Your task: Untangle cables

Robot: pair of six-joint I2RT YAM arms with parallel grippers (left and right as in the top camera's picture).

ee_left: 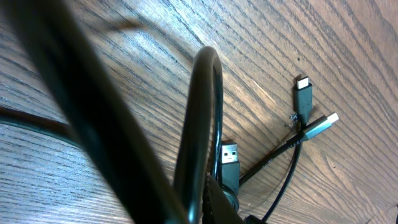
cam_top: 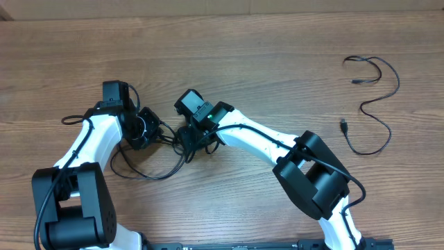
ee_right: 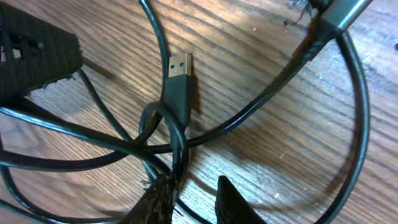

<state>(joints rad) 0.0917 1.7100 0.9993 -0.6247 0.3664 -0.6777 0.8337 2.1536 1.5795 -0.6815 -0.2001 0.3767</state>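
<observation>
A tangle of black cables [cam_top: 154, 167] lies on the wooden table between my two arms. My left gripper [cam_top: 143, 130] is shut on one cable, whose loop [ee_left: 205, 106] rises close to the left wrist camera. Beyond that loop lie a USB-A plug [ee_left: 230, 158], a black plug [ee_left: 303, 90] and a silver plug [ee_left: 323, 124]. My right gripper [cam_top: 189, 142] sits over the knot [ee_right: 168, 124], where a cord loops around the USB-A plug [ee_right: 179, 78]. Its fingertips [ee_right: 163, 196] stand a little apart, with wood showing between them. One cord runs against the left fingertip.
A separate thin black cable [cam_top: 378, 94] lies in loose curves at the right of the table [cam_top: 277, 55], apart from both arms. The bases of the arms stand at the near edge.
</observation>
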